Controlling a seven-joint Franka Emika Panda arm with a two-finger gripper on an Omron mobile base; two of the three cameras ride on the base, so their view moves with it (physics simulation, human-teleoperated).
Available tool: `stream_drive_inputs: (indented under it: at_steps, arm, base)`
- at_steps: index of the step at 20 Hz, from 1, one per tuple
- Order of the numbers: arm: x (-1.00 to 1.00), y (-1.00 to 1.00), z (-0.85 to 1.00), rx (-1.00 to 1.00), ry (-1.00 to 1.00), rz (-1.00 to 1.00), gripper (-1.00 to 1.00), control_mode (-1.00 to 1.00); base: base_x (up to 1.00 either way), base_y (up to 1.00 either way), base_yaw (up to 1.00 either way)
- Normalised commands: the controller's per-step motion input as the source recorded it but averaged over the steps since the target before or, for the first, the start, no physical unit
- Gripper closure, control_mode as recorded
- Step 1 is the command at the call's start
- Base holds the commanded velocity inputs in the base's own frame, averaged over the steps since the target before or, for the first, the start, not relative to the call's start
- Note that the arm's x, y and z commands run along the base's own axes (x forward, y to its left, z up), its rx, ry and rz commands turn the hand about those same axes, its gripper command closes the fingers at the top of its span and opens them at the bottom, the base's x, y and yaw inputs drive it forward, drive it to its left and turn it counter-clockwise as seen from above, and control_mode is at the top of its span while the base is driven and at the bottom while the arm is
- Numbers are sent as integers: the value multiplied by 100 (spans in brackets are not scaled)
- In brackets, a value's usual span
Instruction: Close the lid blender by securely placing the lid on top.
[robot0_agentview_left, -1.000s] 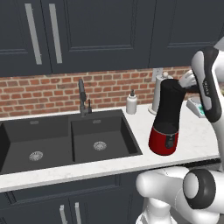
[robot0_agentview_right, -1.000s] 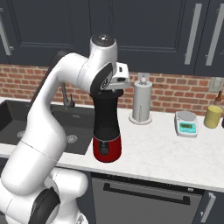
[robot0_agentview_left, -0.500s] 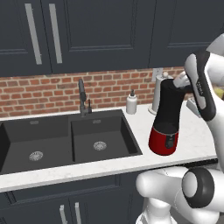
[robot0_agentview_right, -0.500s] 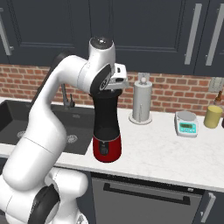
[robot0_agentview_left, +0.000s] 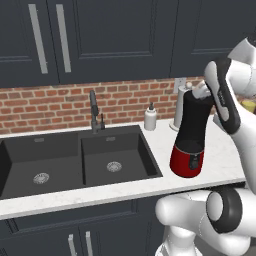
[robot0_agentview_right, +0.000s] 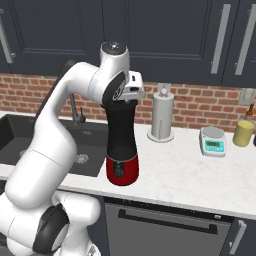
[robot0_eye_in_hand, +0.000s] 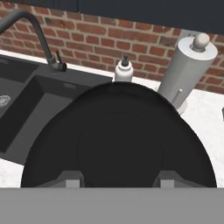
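White marble counter (robot0_agentview_right: 200, 172) is carrying the red-based blender (robot0_agentview_right: 121, 150) beside the sink (robot0_agentview_left: 75, 160). The gripper (robot0_eye_in_hand: 118, 177) is hovering directly over the jar's rim, jaws narrowed on the black lid (robot0_eye_in_hand: 118, 144).

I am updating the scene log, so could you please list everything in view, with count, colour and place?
Blender with glossy red base and tall black jar: one, red and black, on the white counter right of the sink.
Round black lid: one, black, at the jar's top under the gripper.
Double-basin sink: one, dark grey, set in the counter's left part.
Curved faucet: one, dark, behind the sink.
Small soap bottle: one, white, by the brick wall.
Paper-towel roll on a stand: one, white, behind the blender.
Flat kitchen scale: one, white and teal, right of the roll.
Yellow container: one, far right.
Gripper: one, shut on the lid.
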Motion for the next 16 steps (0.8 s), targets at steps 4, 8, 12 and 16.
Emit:
stream_drive_inputs:
  at_steps: [4, 8, 12, 16]
  arm:
    - [15, 0, 0, 0, -1, 0, 100, -100]
    - [15, 0, 0, 0, -2, 0, 100, -100]
    - [18, 0, 0, 0, -1, 0, 100, -100]
    - [17, 0, -1, 0, -1, 0, 100, -100]
  base:
    - [0, 0, 0]
    - [0, 0, 0]
    - [0, 0, 0]
    - [0, 0, 0]
